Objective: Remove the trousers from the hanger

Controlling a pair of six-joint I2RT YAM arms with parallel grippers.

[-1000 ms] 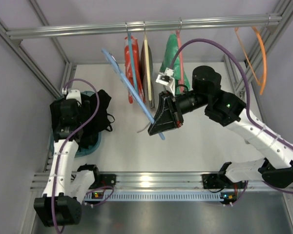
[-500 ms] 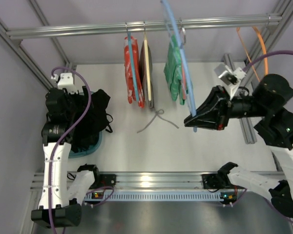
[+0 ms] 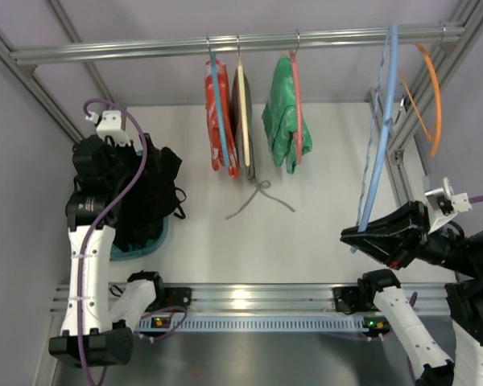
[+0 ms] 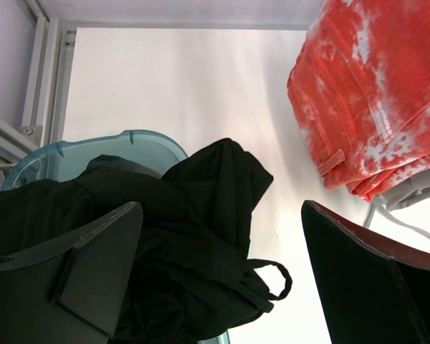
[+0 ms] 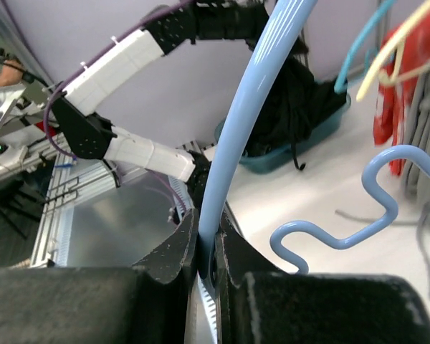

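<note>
We count one pair of black soft-fabric trousers (image 3: 157,189), heaped in and over the rim of one teal plastic basin (image 3: 149,241) at the left side of the white table (image 3: 322,185), well apart from the hanger. One slim light blue plastic hanger (image 3: 376,137), bare, rises from the right gripper (image 3: 361,236), whose jaws are pinched tight on its blue bar. Its top reaches the aluminium rail (image 3: 145,50) beside one bare orange hanger (image 3: 431,88); we cannot tell whether it hooks there. The left gripper (image 4: 216,215) hangs over the trousers with its two fingers spread wide, holding nothing. On the rail we list three hung items: one red garment (image 3: 217,121), one dark grey garment (image 3: 243,121), one green garment (image 3: 282,121). One loose grey cord (image 3: 258,197) lies on the table below them.
</note>
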